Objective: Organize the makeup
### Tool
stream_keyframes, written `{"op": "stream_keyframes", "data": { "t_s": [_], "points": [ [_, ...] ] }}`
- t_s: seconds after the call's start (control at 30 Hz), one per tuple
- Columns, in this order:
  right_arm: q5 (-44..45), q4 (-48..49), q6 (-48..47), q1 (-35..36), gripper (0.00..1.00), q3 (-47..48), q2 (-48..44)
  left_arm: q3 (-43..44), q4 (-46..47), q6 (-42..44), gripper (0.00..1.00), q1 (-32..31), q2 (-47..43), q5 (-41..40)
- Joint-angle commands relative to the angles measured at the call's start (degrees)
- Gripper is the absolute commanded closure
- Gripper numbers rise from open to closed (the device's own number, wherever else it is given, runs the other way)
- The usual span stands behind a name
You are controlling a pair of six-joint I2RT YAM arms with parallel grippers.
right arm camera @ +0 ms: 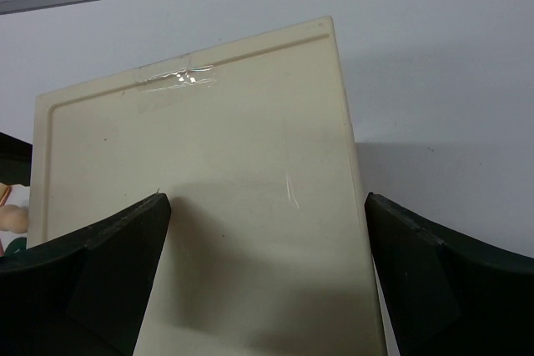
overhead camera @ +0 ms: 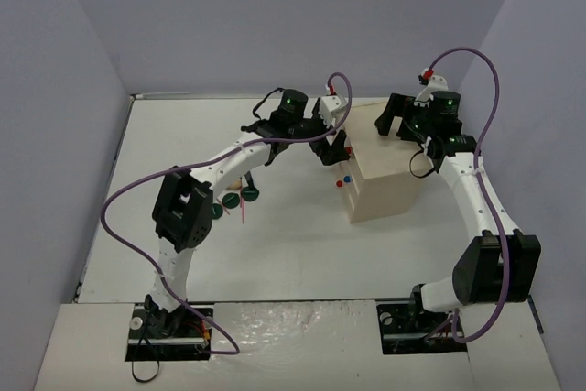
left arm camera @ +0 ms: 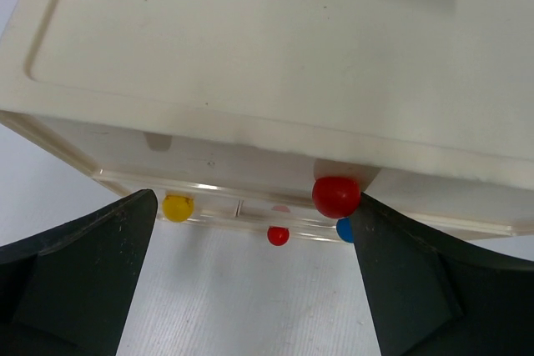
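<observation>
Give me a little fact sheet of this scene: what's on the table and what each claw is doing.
drawer box: beige, on the table, right of centre
left gripper: open, facing the drawer fronts, red knob between its fingers, ungripped
right gripper: open, over the box's top, empty
dark green compacts: on the table beside the left arm, untouched
pink pencil: next to them

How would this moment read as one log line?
left gripper: open, near red knob | right gripper: open, above drawer box | makeup: on table
</observation>
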Motion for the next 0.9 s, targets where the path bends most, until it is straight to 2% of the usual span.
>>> {"op": "stream_keyframes", "data": {
  "t_s": [0.0, 0.23, 0.43, 0.57, 0.7, 0.87],
  "points": [
    [-5.9, -1.6, 5.2, 3.4, 0.04, -1.6, -1.3, 6.6, 13.0, -2.8, 0.03, -1.1, 1.1, -2.6],
    [-1.3, -1.6, 3.9, 3.2, 0.04, -1.7, -3.3, 3.6, 14.6, -6.0, 0.03, 1.1, -2.3, -5.8],
    [2.9, -1.9, 1.0, 3.0, 0.03, -0.3, -4.7, -5.5, 16.2, -12.8, 0.03, 3.3, -10.5, -18.0],
    [4.6, -2.1, -1.6, 2.5, 0.02, 0.8, -5.8, -12.4, 16.0, -20.8, 0.03, 3.8, -16.8, -24.1],
    [5.0, -2.2, -4.2, 2.3, 0.02, 1.6, -6.5, -16.9, 14.2, -26.9, 0.03, 4.3, -21.7, -26.4],
    [6.2, -2.2, -7.3, 2.2, 0.01, 2.3, -6.8, -23.1, 16.3, -32.4, 0.03, 3.8, -25.0, -22.4]
  ]
}}
